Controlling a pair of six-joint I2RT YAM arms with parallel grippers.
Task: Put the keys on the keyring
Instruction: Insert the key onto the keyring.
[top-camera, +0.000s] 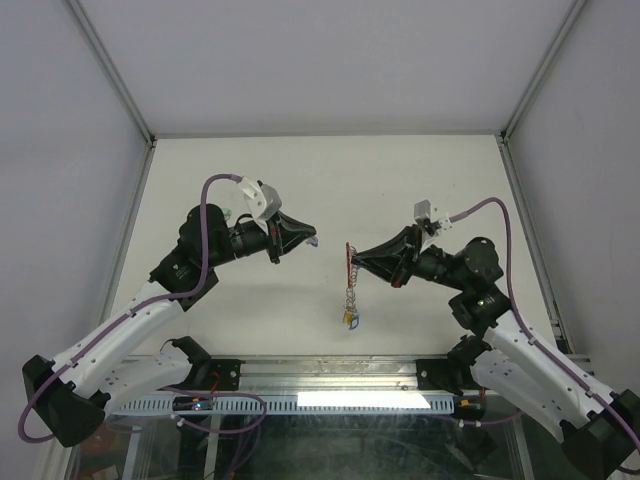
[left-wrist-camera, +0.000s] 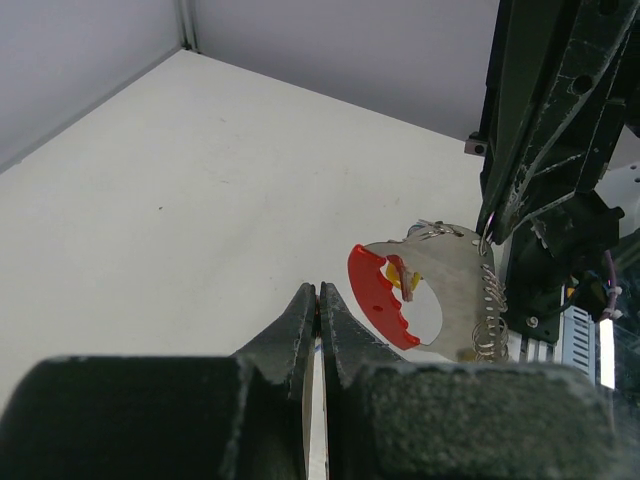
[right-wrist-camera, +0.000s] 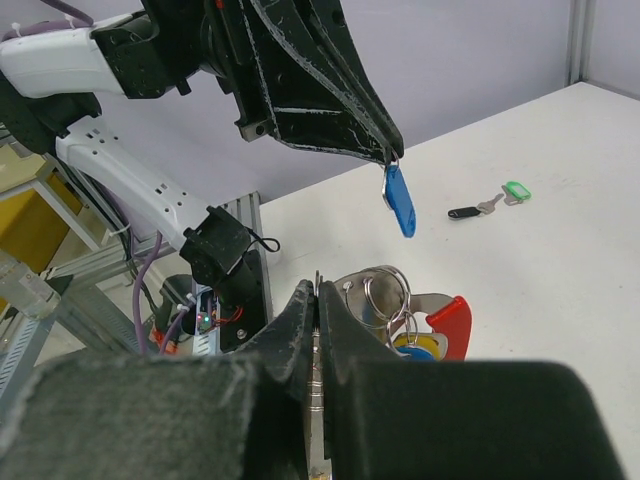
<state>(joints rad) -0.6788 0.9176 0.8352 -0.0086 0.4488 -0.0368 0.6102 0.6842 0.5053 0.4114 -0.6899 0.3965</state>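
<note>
Blue key (right-wrist-camera: 398, 200) clamped by left end effector (right-wrist-camera: 390, 153), keyring (right-wrist-camera: 385, 298) by right end effector (right-wrist-camera: 317, 292); black key (right-wrist-camera: 463, 212) only in right wrist view.

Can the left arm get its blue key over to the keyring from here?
Probably yes: the left tool dangles the blue key in open air, the right tool holds the keyring up opposite, nothing between them.

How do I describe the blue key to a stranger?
Find the left hand, above the white table. The blue key hangs from its tip. The green key and black key lie on the table; this one is held up.
</note>
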